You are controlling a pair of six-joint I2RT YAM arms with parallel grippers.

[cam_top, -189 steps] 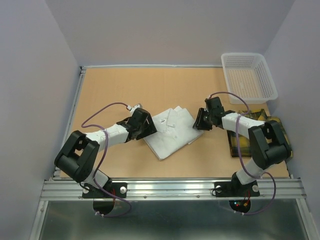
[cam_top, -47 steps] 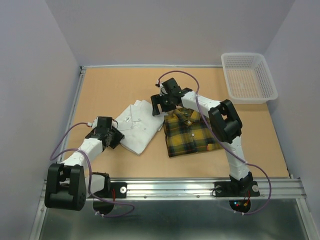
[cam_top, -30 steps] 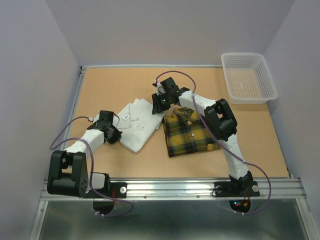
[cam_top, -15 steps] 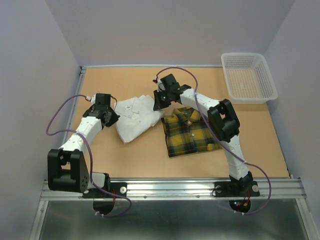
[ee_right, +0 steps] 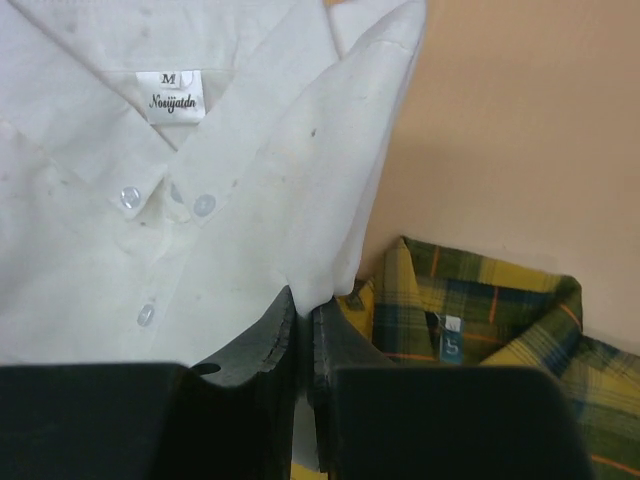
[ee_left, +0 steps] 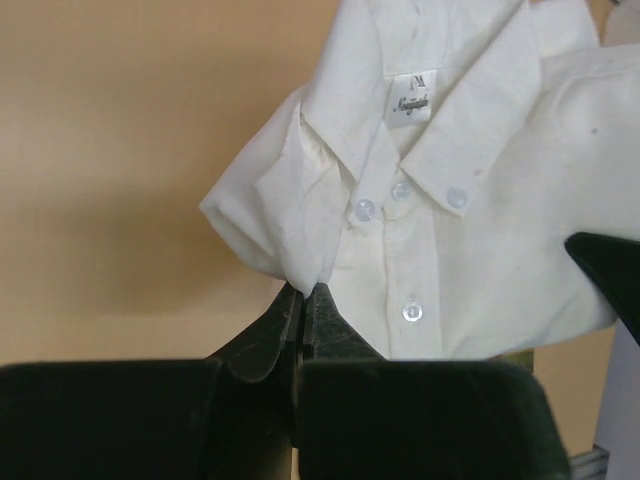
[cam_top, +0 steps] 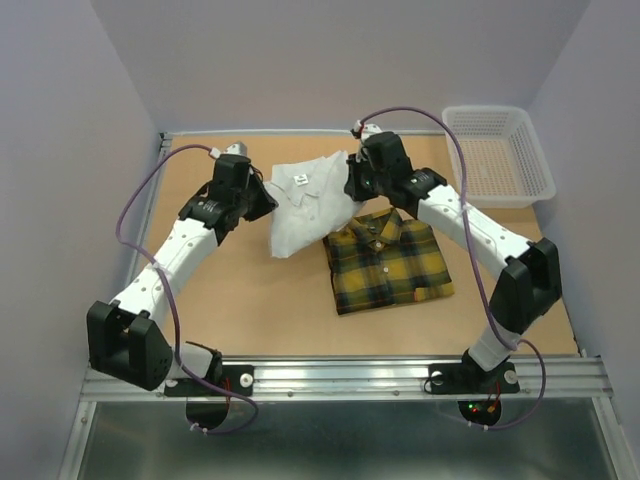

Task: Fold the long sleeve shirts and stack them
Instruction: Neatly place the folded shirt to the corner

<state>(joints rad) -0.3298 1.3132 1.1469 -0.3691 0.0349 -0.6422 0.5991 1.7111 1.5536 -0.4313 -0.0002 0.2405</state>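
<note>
Status: left end effector (ee_left: 303,296) and right end effector (ee_right: 303,300) are each clamping a shoulder of the white shirt (cam_top: 305,200) near the far edge of the surface (cam_top: 230,290). Plaid shirt (cam_top: 388,258) is lying folded mid-surface, beside it.

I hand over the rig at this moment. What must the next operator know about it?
Left gripper: shut on one shoulder of the white shirt.
Right gripper: shut on the other shoulder.
White shirt: folded, hanging between the grippers, left of the plaid shirt.
Plaid shirt: folded, flat on the table.
Done: both folded.
Left: set white on plaid, release.
</note>
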